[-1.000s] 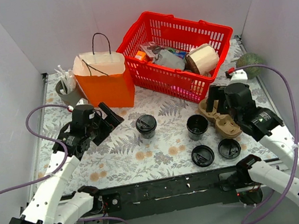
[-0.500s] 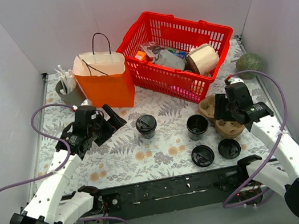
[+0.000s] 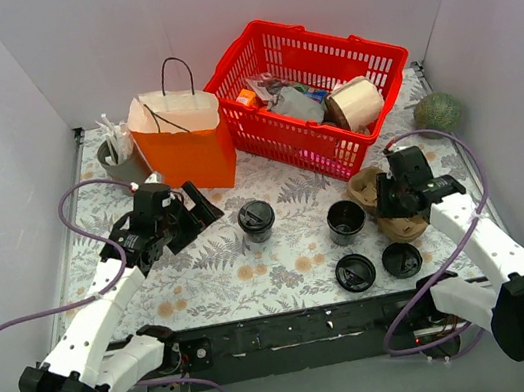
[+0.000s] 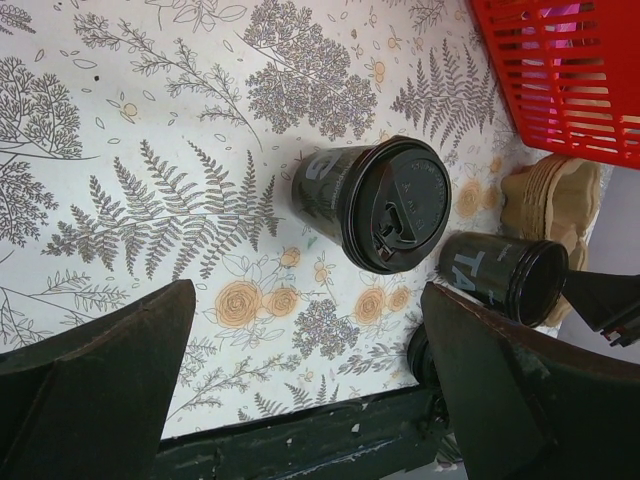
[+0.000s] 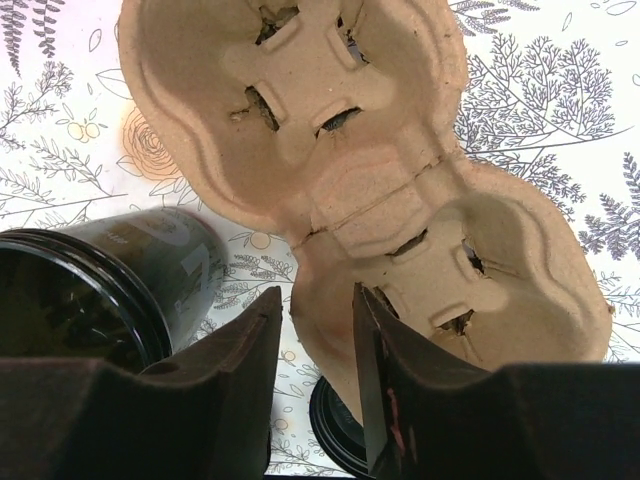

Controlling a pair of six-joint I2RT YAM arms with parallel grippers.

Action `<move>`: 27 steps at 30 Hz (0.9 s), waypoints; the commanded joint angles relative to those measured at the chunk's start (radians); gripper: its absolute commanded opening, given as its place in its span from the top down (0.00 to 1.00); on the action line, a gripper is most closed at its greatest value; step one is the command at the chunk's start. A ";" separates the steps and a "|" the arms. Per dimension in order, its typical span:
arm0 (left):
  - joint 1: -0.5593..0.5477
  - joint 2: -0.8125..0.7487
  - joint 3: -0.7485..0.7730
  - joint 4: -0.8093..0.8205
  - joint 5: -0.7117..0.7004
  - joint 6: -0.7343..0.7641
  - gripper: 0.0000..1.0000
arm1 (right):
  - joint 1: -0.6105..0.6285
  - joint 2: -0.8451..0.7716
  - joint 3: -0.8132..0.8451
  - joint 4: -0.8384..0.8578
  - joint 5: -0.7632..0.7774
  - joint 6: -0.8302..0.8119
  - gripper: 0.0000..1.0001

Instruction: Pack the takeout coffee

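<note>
The takeout coffee [image 3: 256, 217] [image 4: 385, 205], a dark cup with a black lid, stands upright in the middle of the table. My left gripper [image 3: 197, 202] [image 4: 308, 290] hovers open to its left, with nothing between the fingers. A brown cardboard cup carrier [image 3: 367, 186] [image 5: 400, 200] lies at the right. My right gripper [image 3: 393, 201] [image 5: 318, 300] straddles the carrier's near wall, one finger outside and one in the well. Its jaws are narrow, with a thin gap left outside the wall. A lidless black cup [image 3: 346, 222] [image 5: 90, 290] stands just left of the carrier.
Two loose black lids [image 3: 356, 272] [image 3: 401, 260] lie near the front edge. An orange paper bag [image 3: 183, 139] stands at the back left beside a grey holder [image 3: 119, 160]. A red basket [image 3: 276, 132] of goods sits at the back. A green round thing [image 3: 438, 111] rests far right.
My right gripper has dropped onto the carrier and narrowed its jaws around the wall. The left arm has shifted only slightly.
</note>
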 commanded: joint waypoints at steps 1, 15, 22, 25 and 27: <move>0.000 -0.008 -0.016 0.015 0.009 0.010 0.02 | -0.007 0.025 -0.009 0.050 0.002 -0.024 0.59; 0.001 -0.024 -0.018 0.010 0.004 0.007 0.02 | -0.011 -0.006 0.007 0.046 -0.012 -0.030 0.99; 0.001 -0.024 -0.016 0.018 0.019 0.007 0.02 | -0.010 -0.041 0.053 0.004 -0.012 -0.058 0.99; 0.000 -0.026 -0.016 0.018 0.013 0.007 0.02 | -0.010 -0.066 0.083 -0.013 -0.013 -0.065 0.99; 0.001 -0.026 -0.015 0.020 0.015 0.007 0.02 | -0.010 -0.087 0.108 -0.023 0.003 -0.067 0.99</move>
